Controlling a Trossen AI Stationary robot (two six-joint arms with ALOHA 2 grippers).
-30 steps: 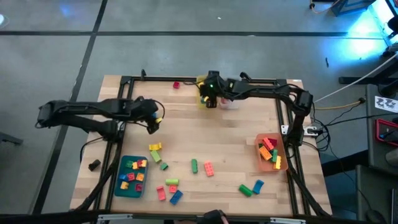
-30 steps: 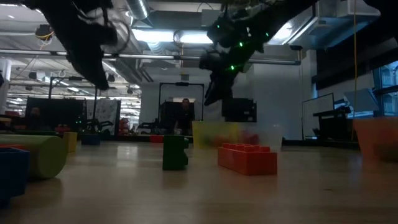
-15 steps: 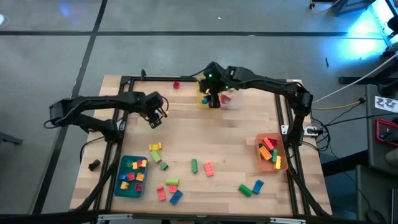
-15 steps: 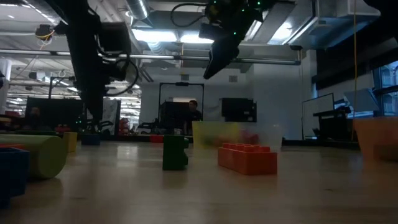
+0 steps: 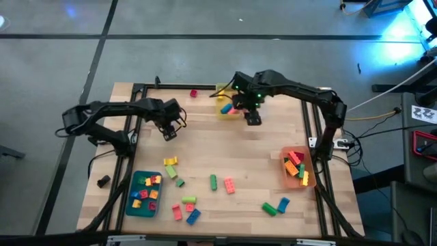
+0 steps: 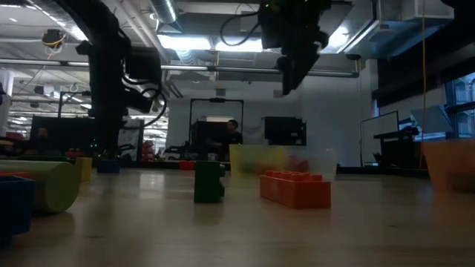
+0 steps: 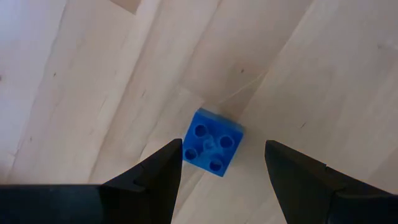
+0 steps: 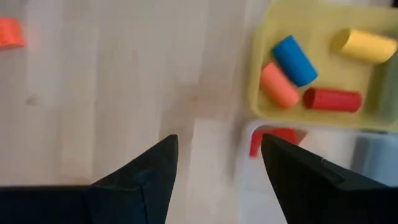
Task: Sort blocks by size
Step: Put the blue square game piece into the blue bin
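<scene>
The left gripper [image 7: 221, 168], jaws spread and empty, hangs directly over the small square blue plastic four-stud brick [image 7: 212, 142], its corners toward twelve and six o'clock.

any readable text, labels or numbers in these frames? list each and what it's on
None readable.
White card with black marks at the high view's right edge: too small to read.
Blue block under the open left gripper: studs only, no lettering legible.
Yellow bin and its blocks: no marks.
</scene>
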